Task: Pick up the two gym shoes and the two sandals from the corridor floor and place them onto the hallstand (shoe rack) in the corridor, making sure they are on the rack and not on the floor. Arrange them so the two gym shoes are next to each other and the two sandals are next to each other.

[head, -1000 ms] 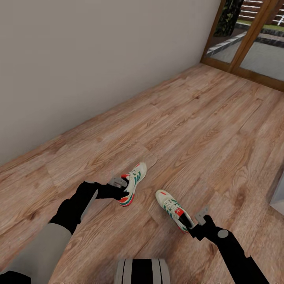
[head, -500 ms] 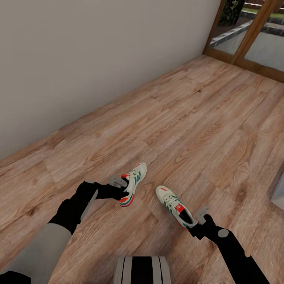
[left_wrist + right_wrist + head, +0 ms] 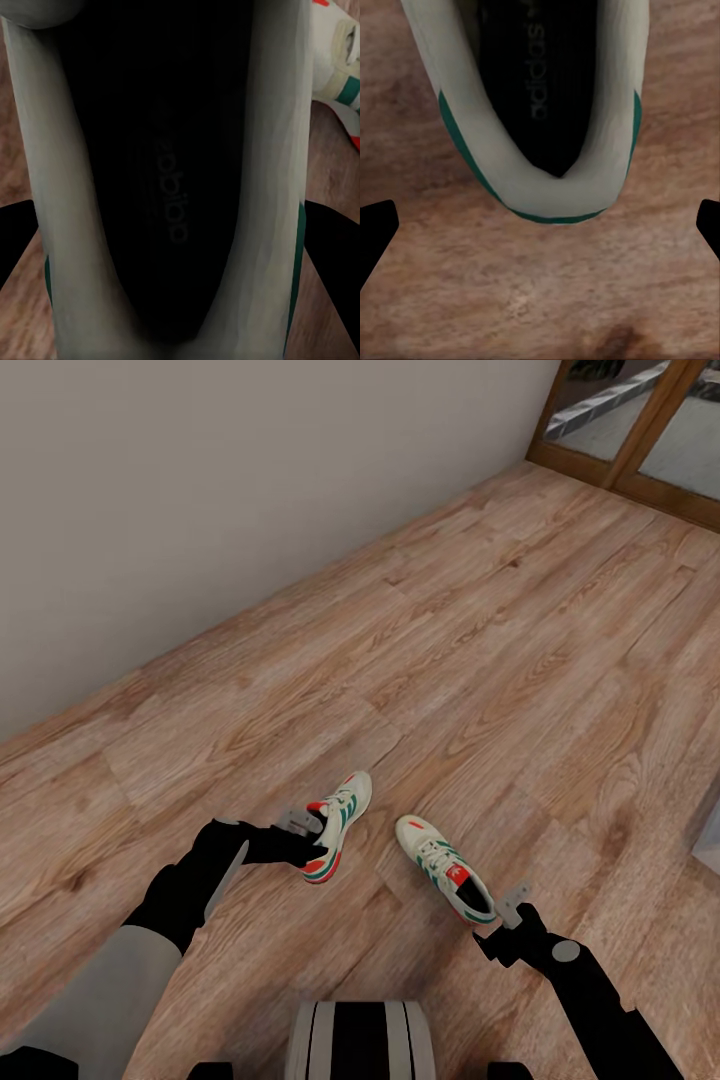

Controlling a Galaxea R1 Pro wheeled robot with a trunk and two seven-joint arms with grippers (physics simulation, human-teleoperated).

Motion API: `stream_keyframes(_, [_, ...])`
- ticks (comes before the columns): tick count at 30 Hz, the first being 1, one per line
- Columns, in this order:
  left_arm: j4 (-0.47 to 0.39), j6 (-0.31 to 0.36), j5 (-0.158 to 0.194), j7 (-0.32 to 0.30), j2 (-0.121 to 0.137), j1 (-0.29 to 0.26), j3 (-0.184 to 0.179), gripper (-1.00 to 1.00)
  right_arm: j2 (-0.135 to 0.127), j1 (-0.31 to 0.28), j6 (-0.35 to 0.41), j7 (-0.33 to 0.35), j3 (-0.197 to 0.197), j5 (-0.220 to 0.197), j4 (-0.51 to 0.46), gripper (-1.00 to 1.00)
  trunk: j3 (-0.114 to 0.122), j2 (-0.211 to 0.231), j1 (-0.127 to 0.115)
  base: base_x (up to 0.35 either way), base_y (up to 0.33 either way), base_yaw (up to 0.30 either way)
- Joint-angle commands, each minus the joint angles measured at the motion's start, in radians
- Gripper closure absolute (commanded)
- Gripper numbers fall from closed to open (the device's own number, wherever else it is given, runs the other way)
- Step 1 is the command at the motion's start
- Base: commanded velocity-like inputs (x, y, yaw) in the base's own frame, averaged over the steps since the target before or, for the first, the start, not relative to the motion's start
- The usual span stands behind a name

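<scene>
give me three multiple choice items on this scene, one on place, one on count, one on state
1. Where does the right cream-white lace-up sneaker lie?
A. on the light brown wood-plank floor
B. on a shelf
C. on a bench

2. How many sneakers show in the head view?
A. one
B. two
C. four

3. How is the right gripper?
A. shut on a sandal
B. open, just behind a sneaker's heel
C. holding a sneaker high in the air

Key: 1 A, planks lie under it; 2 B, one by each gripper; 3 B, the right wrist view has fingertips wide apart with the heel ahead of them.
</scene>
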Motion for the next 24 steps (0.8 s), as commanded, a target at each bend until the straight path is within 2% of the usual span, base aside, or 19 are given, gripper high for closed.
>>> stream_keyframes(1, [-0.001,0.005,-0.001,-0.002,0.001,0.0,-0.001,1.0,0.0,0.0,0.002,0.008,-0.001,0.009,-0.002,-1.0,-0.001,0.0,0.0,0.0,0.0,0.0])
stream_keyframes(24, [-0.002,0.005,-0.001,-0.001,0.001,0.001,0.002,1.0,0.0,0.0,0.002,0.008,-0.003,0.008,-0.002,-1.0,-0.001,0.0,0.0,0.019,0.013,0.0])
